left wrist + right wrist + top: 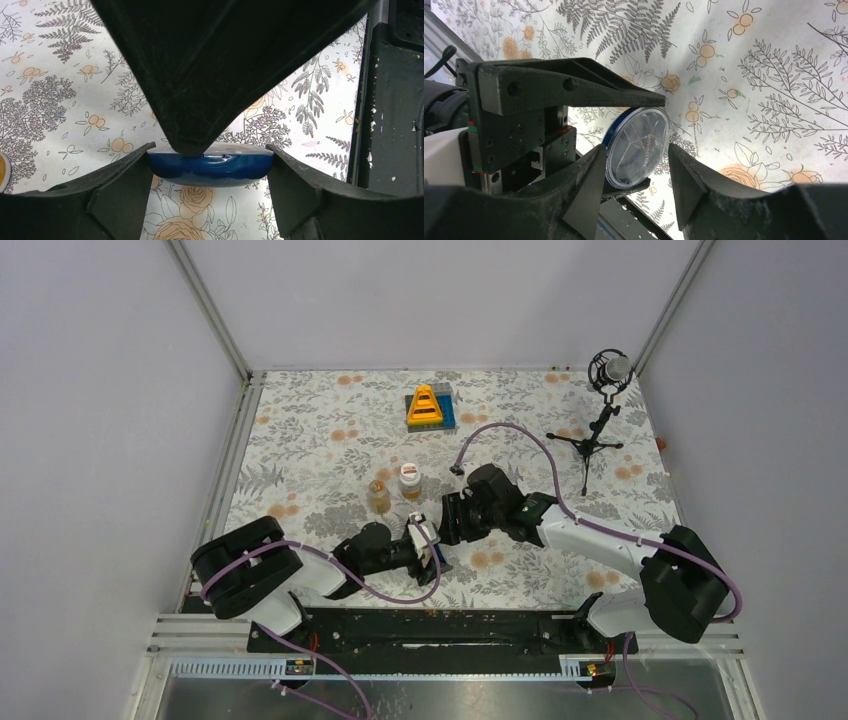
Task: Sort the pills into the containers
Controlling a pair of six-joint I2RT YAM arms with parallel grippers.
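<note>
A round dark-blue dish [215, 172] with a clear lid [639, 145] hangs a little above the floral table. My left gripper [210, 160] is shut on it, one finger on each side of its rim. Facing the lid, my right gripper [638, 147] has a fingertip at the lid's rim on either side. In the left wrist view, one of its fingers [200, 75] comes down onto the dish's top edge. The amber bottle [378, 496] and the white bottle [409, 480] stand upright just beyond both grippers. No pills can be made out.
A yellow triangular toy [430, 405] on a grey-blue base sits at the table's far middle. A microphone on a tripod [600, 425] stands at the far right. The black base rail [390, 100] runs along the near edge, close to the dish.
</note>
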